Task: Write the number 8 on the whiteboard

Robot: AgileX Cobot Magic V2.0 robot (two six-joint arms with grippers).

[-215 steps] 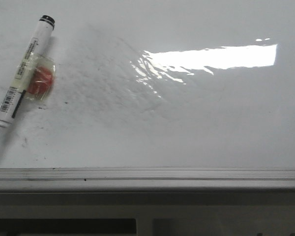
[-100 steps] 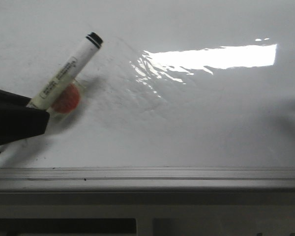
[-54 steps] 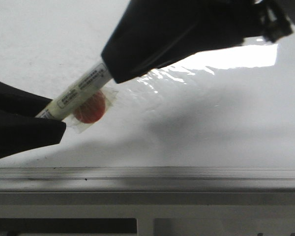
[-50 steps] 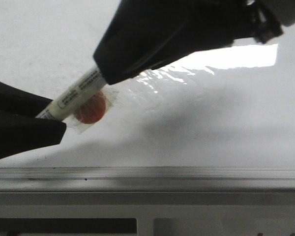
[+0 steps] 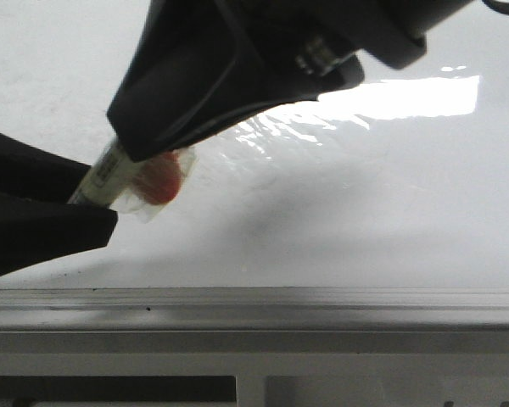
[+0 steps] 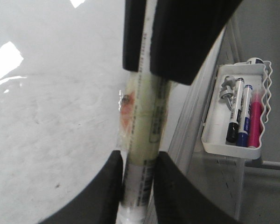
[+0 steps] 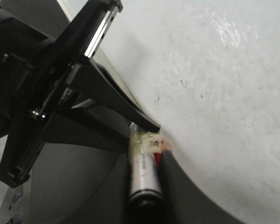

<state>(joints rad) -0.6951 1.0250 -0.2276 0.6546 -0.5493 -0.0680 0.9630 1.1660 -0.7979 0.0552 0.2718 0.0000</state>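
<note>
The left gripper [image 5: 102, 222] pinches the marker [image 5: 110, 170] near its tip end; the right gripper [image 5: 131, 148] closes on the back end. No 8 shows on the whiteboard [image 5: 365, 220] below them. If either grip slips during the handover, the marker may drop.

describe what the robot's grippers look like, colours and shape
Both are matte black. The left gripper has broad fingers with rounded edges. The right gripper has the same thick, curved fingers; in the front view its body shows a small patch of silvery hardware and a black cable at the top corner. No markings are readable.
</note>
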